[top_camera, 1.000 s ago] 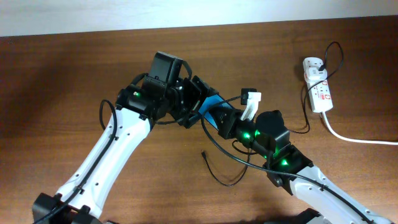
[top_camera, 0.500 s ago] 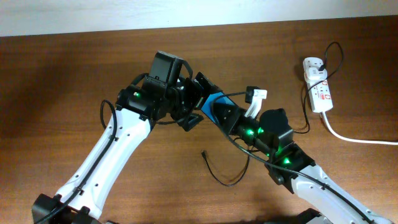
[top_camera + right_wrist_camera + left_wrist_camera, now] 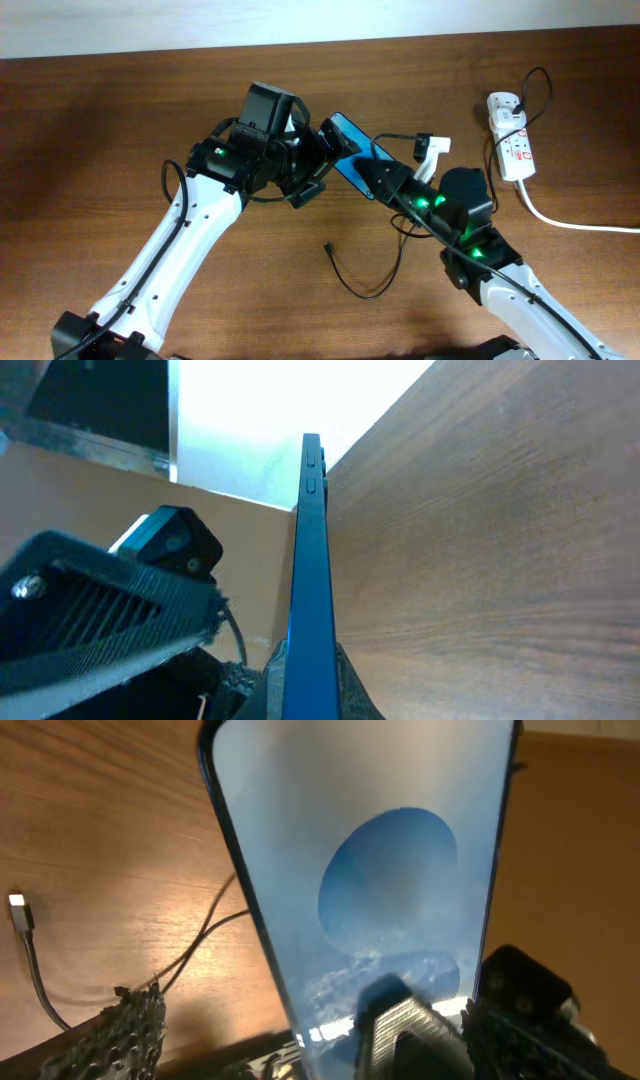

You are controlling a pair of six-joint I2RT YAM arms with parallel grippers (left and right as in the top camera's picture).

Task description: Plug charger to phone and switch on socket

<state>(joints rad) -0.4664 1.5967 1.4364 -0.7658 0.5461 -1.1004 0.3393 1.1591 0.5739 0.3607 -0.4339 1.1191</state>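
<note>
The phone [image 3: 348, 148], blue screen up and tilted, hangs above the table at centre. My right gripper [image 3: 378, 180] is shut on its lower end; the right wrist view shows the phone [image 3: 310, 560] edge-on between the fingers [image 3: 350, 685]. My left gripper [image 3: 314, 172] is open beside the phone's left end. In the left wrist view the phone [image 3: 380, 850] fills the frame between the spread fingers [image 3: 130, 1030]. The charger's thin black cable [image 3: 372, 288] lies looped on the table. Its connector tip [image 3: 327, 246] is free and also shows in the left wrist view [image 3: 17, 903]. The socket [image 3: 513, 140] lies at the far right.
A thick white cord [image 3: 575, 223] runs from the socket to the right edge. Black cable [image 3: 545, 80] loops above the socket. The two arms meet close together at the table's centre. The pale wall edge [image 3: 320, 20] runs along the back.
My right gripper has carried the phone up and to the right, drawing it away from my left gripper. The left arm has stayed in place.
</note>
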